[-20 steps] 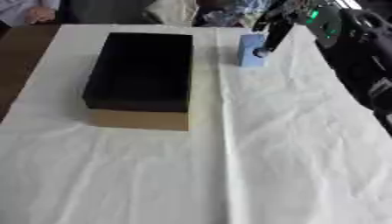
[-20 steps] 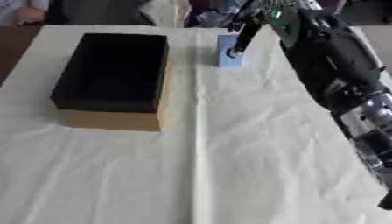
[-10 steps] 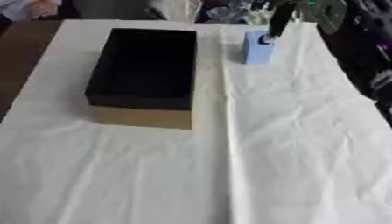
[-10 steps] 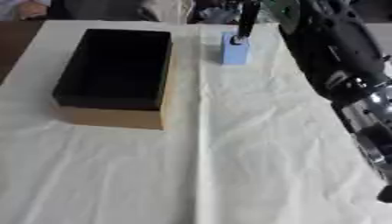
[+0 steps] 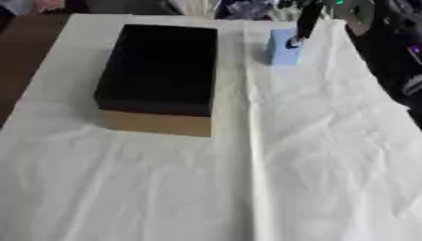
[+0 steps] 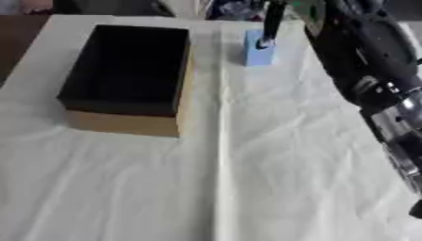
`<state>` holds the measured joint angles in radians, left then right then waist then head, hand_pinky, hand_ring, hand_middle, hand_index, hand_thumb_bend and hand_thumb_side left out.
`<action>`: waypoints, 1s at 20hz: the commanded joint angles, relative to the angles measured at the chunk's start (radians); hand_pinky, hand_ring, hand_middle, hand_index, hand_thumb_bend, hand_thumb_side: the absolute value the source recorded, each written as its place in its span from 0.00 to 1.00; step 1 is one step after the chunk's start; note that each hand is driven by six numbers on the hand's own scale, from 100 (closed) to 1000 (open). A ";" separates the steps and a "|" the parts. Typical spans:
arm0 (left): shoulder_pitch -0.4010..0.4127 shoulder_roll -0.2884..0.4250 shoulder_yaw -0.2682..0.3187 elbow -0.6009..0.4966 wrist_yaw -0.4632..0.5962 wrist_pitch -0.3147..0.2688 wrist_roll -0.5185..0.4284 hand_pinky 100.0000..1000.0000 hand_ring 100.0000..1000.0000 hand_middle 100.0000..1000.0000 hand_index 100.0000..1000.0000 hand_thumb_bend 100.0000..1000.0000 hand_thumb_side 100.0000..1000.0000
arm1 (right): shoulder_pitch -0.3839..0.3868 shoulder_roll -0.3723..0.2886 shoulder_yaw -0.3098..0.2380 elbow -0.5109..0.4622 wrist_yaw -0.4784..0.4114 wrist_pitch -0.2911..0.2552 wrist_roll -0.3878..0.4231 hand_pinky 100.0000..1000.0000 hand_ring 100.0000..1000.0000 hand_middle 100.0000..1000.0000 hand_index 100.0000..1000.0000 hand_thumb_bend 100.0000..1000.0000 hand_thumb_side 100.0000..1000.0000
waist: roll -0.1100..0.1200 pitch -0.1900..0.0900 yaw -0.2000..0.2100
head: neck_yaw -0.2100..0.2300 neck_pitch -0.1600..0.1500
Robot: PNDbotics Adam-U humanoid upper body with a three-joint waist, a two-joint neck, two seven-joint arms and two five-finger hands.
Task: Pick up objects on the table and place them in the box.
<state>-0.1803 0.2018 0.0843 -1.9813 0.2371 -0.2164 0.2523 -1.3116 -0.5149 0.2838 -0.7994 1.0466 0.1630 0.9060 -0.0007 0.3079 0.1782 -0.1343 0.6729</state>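
Right hand reaching down to a light blue block at the far end of the table.

A white cloth (image 5: pixel 272 164), creased and with a fold running down its middle, covered the table. On its left half sat the box (image 5: pixel 161 77), open at the top, black inside with tan cardboard sides, and nothing could be seen in it. The robot's right arm (image 6: pixel 371 61), black with silver joints, came in along the right edge and stretched toward the far side. Its right hand (image 6: pixel 270 26) pointed dark fingers (image 5: pixel 303 28) downward, their tips touching the upper part of the light blue block (image 5: pixel 283 49). I could not tell whether they pinched it or merely rested on it. That block stood upright on the cloth, to the right of the box and apart from it.
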 commanded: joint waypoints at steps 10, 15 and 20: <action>-0.012 0.006 -0.003 -0.019 -0.002 -0.001 -0.005 0.97 0.67 0.63 0.86 0.00 0.51 | -0.035 -0.007 -0.033 0.025 0.103 0.003 0.001 1.00 1.00 1.00 1.00 0.31 0.00 | 0.005 -0.009 0.006 | -0.012 -0.032; -0.012 0.003 -0.003 -0.019 -0.002 0.001 -0.004 0.97 0.67 0.63 0.86 0.00 0.51 | -0.033 0.004 -0.032 0.029 0.103 0.007 0.001 1.00 1.00 1.00 1.00 0.30 0.00 | 0.006 -0.004 0.008 | -0.016 -0.033; -0.014 0.001 -0.003 -0.019 -0.003 0.000 -0.005 0.97 0.67 0.64 0.86 0.00 0.51 | -0.034 0.013 -0.031 0.042 0.109 0.008 0.001 1.00 1.00 1.00 1.00 0.30 0.00 | 0.006 0.000 0.013 | -0.020 -0.039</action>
<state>-0.1852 0.1929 0.0832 -1.9813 0.2371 -0.2152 0.2509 -1.3193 -0.4910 0.2590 -0.7526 1.1455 0.1673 0.9061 0.0032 0.3267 0.1889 -0.1512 0.6471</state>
